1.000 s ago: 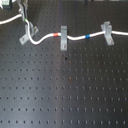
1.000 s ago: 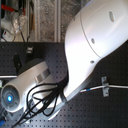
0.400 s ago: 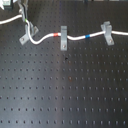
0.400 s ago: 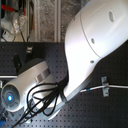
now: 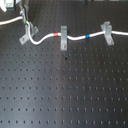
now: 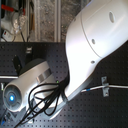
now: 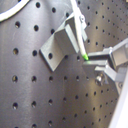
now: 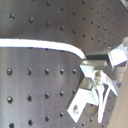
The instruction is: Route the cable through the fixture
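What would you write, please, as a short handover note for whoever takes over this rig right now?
Gripper: at the far corner on the first exterior view's left, over the diagonal fixture; it seems shut on the cable, though the grip is hard to make out.
Cable: runs across the breadboard, already through the middle clip and the clip towards the first exterior view's right; red band beside the middle clip, blue band between the two.
Done: two square clips threaded.
Left: seat the cable between the fixture's prongs; in the first wrist view it lies against the fixture, seating unconfirmed.
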Tool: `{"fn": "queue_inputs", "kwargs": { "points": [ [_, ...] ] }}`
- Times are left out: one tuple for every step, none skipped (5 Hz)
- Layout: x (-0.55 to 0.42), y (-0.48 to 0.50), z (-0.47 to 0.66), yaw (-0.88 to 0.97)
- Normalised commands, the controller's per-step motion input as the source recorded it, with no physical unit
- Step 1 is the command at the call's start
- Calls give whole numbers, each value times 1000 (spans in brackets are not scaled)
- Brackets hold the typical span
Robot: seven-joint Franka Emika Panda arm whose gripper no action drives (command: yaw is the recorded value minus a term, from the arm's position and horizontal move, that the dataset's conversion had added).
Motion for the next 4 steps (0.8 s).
{"fn": "queue_inputs", "kwargs": {
  "points": [
    [-75,148,222,-29],
    [-86,117,278,-54],
    [7,37,353,-103],
    [-22,26,324,-100]
  ]
}}
